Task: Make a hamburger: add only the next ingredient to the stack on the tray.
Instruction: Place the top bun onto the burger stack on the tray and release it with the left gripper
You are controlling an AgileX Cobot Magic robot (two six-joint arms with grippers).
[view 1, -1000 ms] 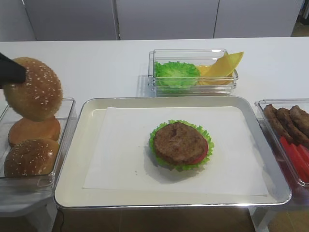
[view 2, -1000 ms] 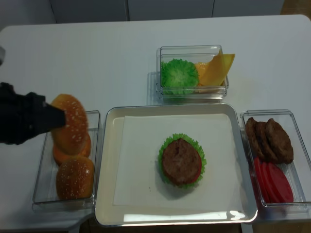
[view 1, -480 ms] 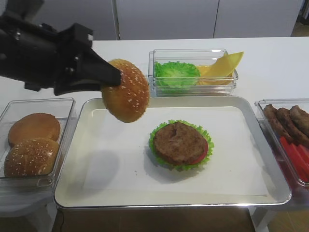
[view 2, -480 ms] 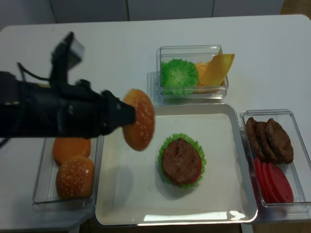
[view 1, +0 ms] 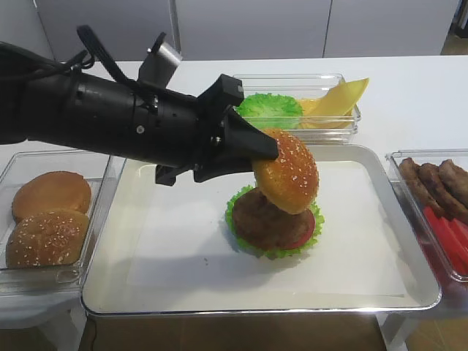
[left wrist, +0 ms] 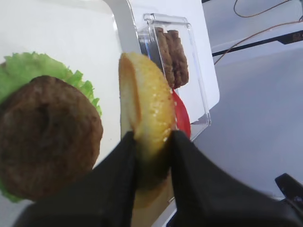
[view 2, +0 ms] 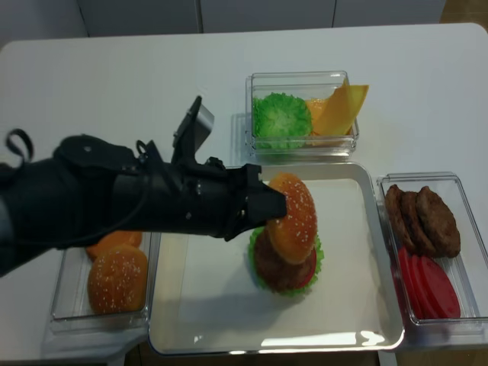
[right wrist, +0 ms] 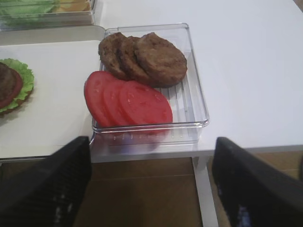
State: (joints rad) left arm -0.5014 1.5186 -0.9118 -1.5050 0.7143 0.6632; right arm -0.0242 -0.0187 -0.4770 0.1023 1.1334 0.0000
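Left pincer (left wrist: 152, 144) clamps seeded bun top (view 1: 286, 170) by its edge. Bun hangs on edge, nearly vertical, dome toward right side, just above stack (view 1: 272, 219) in middle of tray (view 1: 110, 281). Right pincer (right wrist: 151, 179) stands wide, holds nothing, near tub of patties and tomato (right wrist: 142, 82), away from stack.

Risk: if released now, bun probably lands on rim, rolls off patty onto paper. Needs tilt to flat, cut side down, then lowering. Pressing too low can shift tomato.
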